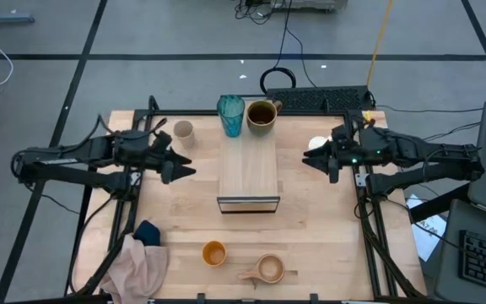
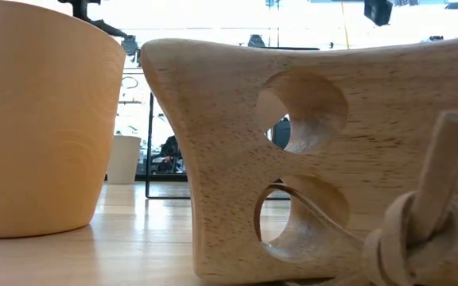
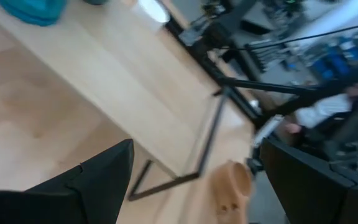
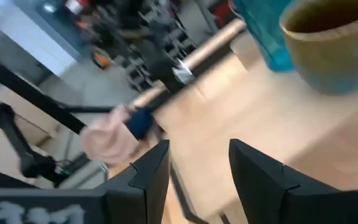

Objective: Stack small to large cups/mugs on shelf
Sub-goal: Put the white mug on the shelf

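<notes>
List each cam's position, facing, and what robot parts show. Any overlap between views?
High: above the table, looking straight down; both arms, left gripper and right gripper flank the shelf.
Low: table height, behind the wooden handled cup and orange cup; bits of both arms visible at the top edge.
Left wrist: past open fingers at the shelf.
Right wrist: past its fingers toward the olive mug.
Shared: teal tumbler shows in both wrist views and high.

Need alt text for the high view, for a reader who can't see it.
Seen from above, a light-wood shelf sits mid-table with a teal tumbler and an olive-brown mug at its far end. The left claw and right claw flank it, empty. An orange cup and a handled wooden cup stand near the front edge.
</notes>
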`<state>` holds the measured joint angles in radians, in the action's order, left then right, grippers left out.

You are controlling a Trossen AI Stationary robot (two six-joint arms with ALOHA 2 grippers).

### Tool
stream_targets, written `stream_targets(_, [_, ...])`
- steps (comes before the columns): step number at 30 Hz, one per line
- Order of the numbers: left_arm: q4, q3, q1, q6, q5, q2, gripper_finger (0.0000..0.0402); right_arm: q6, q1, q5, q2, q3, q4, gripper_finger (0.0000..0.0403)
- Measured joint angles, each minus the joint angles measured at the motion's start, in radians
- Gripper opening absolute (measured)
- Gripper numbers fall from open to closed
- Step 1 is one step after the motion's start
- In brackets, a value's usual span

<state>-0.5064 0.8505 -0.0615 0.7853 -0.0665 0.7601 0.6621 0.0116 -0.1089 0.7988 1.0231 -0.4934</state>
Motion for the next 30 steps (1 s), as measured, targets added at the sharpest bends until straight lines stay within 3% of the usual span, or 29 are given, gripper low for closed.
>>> stream_targets(5, [0.085,0.000,0.048,0.023,-0.030,-0.041,0.0349,-0.020,-0.004,0.001,-0.001,0.000,-0.069,0.0157])
stream_targets(9, [0.167,0.001,0.071,0.037,-0.040,-0.061,0.0349,-0.020,-0.046,0.016,0.002,0.000,-0.246,0.0157])
stream_targets(17, [0.166,0.001,0.103,0.052,-0.039,-0.059,0.0349,-0.121,-0.168,0.148,0.044,0.000,-0.440,0.0157])
stream_targets(24, [0.167,0.001,0.119,0.063,-0.039,-0.059,0.0349,-0.335,-0.276,0.189,0.134,0.027,-0.581,0.0157])
stream_targets(30, [0.167,0.001,0.119,0.088,-0.016,-0.059,0.0349,-0.569,-0.356,0.130,0.219,0.089,-0.665,0.0157])
